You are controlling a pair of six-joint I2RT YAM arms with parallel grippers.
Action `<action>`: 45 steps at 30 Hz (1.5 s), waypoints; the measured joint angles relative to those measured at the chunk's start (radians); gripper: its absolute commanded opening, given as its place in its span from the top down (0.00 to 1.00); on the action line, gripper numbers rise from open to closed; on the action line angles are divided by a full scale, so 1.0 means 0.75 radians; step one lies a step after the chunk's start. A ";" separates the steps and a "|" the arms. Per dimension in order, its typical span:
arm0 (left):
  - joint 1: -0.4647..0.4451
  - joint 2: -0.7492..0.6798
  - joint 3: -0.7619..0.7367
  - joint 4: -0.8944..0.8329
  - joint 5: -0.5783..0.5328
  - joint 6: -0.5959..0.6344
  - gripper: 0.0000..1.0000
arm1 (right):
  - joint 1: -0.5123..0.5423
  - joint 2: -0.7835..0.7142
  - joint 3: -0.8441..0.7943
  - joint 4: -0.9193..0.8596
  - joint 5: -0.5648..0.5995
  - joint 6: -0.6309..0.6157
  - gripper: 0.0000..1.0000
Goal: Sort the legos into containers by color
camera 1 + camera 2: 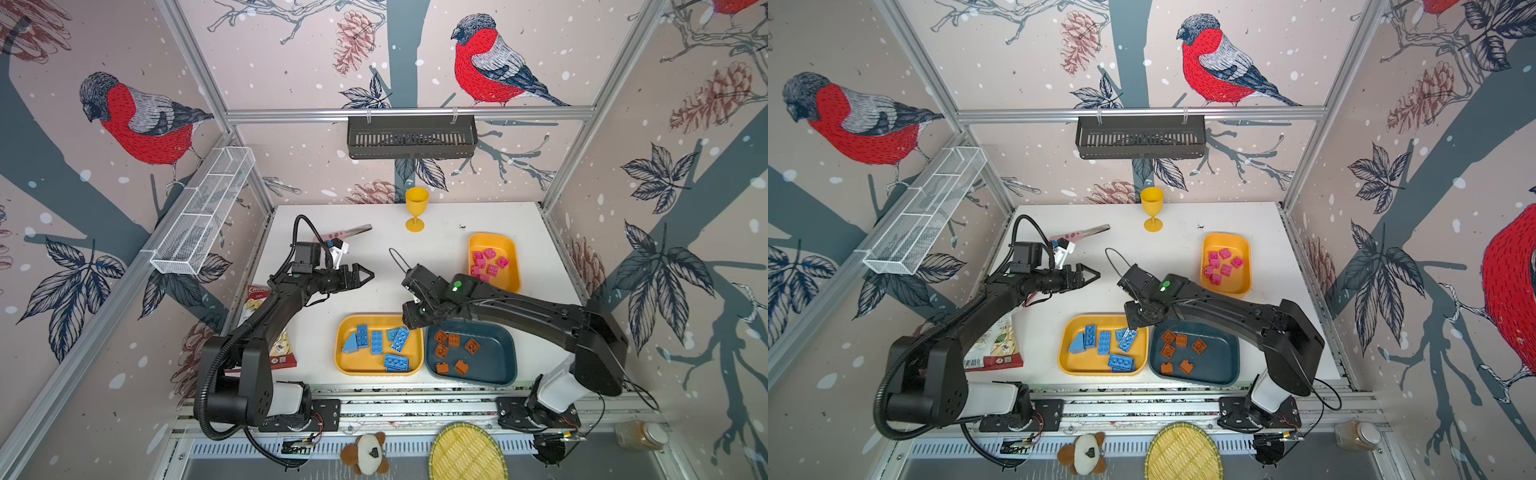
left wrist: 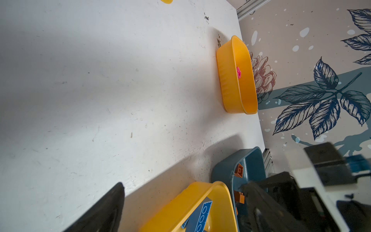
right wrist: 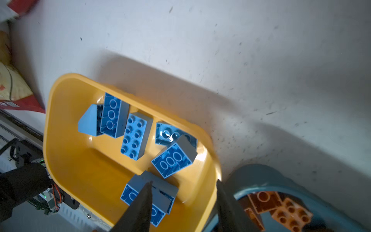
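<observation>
Legos: sorted by colour. Blue bricks (image 1: 397,362) lie in the larger yellow tray (image 1: 357,365) at the near edge of the bench (image 1: 436,249). Brown-orange squares (image 1: 441,351) are in the teal tray (image 1: 494,357) just beside it. Pink squares (image 1: 491,270) are in the smaller yellow tray (image 1: 494,241) by the right edge.
Right gripper (image 3: 184,182): fingers apart, nothing between them. One tip overlaps a hollow-side-up blue brick (image 3: 132,193), the other is over the rims where the two near trays meet. Contact cannot be told.
Left gripper (image 1: 365,275): fingers spread wide, empty, above bare bench, well apart from every brick.
Materials: glossy moulded plastic with round studs; smooth round-cornered trays; white scuffed bench.
Tilted brick (image 3: 173,160): hollow side up, leaning on a neighbour, long axis diagonal toward its tray's far right corner.
Studded brick (image 3: 134,136): flat, studs up, long axis near-to-far.
</observation>
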 measured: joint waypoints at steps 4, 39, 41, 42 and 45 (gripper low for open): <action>0.000 0.000 0.035 -0.010 -0.050 0.010 0.06 | -0.160 -0.086 0.003 0.017 0.034 -0.106 0.33; 0.018 0.056 -0.569 1.219 -1.427 0.325 0.03 | -1.385 -0.465 -1.414 2.108 0.367 -0.689 0.01; 0.018 0.084 -0.592 1.290 -1.420 0.354 0.03 | -1.385 -0.448 -1.416 2.161 0.354 -0.691 0.01; 0.018 0.097 -0.603 1.324 -1.416 0.363 0.03 | -1.385 -0.429 -1.413 2.196 0.350 -0.691 0.01; 0.018 0.127 -0.625 1.417 -1.373 0.398 0.03 | -1.384 -0.384 -1.417 2.256 0.331 -0.690 0.00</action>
